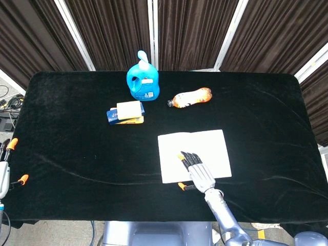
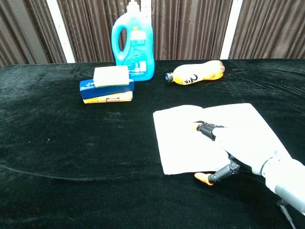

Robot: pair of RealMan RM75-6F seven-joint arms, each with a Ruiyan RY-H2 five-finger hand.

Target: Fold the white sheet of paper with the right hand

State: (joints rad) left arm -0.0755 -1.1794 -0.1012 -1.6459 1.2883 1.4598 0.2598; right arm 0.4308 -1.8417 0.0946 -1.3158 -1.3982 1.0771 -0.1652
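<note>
Paper, white sheet (image 1: 193,154): flat on the desk (image 1: 72,148), 5 o'clock of centre. Right hand (image 1: 197,169) lies palm-down on it, fingers extended, gripping nothing; thumb off the near edge. Left hand (image 1: 5,166), at 8 o'clock, shows in the head view only, open and empty. Detergent bottle (image 2: 133,40), 12 o'clock.

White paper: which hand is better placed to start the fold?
Right. The right hand already lies flat on the white paper, fingers spread, thumb off its near edge. The left hand sits at the table's far left edge, away from the sheet.
</note>
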